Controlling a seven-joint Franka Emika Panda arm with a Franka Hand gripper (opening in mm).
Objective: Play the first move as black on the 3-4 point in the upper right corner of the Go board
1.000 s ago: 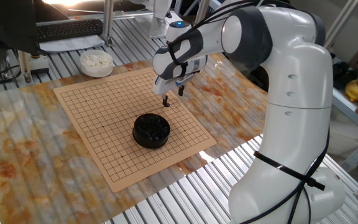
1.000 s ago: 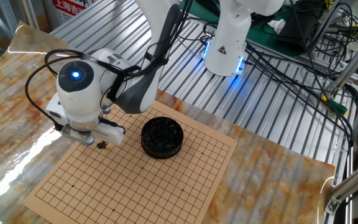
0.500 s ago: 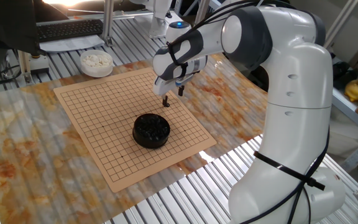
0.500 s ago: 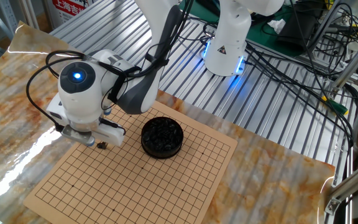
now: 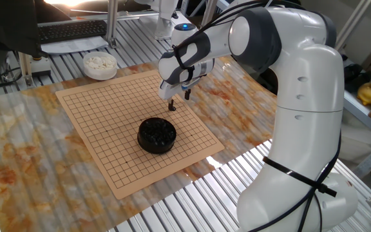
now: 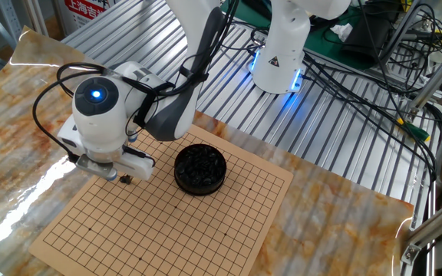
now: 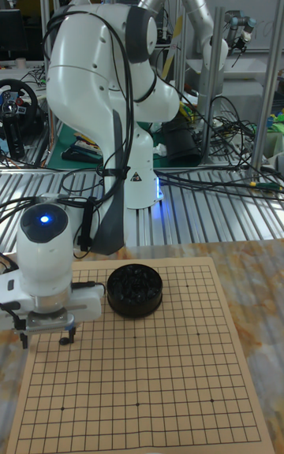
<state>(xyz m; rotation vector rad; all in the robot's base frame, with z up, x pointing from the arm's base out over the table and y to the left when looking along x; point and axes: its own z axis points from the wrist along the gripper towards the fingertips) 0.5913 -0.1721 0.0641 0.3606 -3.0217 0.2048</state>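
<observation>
The tan Go board (image 5: pixel 108 116) lies on the marbled table. A squat black bowl (image 5: pixel 156 135) full of black stones stands on the board. My gripper (image 5: pixel 179 100) hangs just above the grid, past the bowl and a few lines in from the board's far right edge. In the tall fixed view my gripper (image 7: pixel 46 338) points straight down near the board's left edge, fingers spread wide and open. One fingertip (image 5: pixel 171 106) ends in a small dark blob. I cannot tell whether that is the black stone. The 3-4 point carries no mark that sets it apart.
A white bowl of white stones (image 5: pixel 100 64) stands off the board beyond the middle of the far edge. The robot's large white base (image 5: pixel 301 129) rises beside the table. Ribbed metal decking (image 6: pixel 336 130) with cables surrounds the table, and a second arm's base (image 6: pixel 280 54) glows blue.
</observation>
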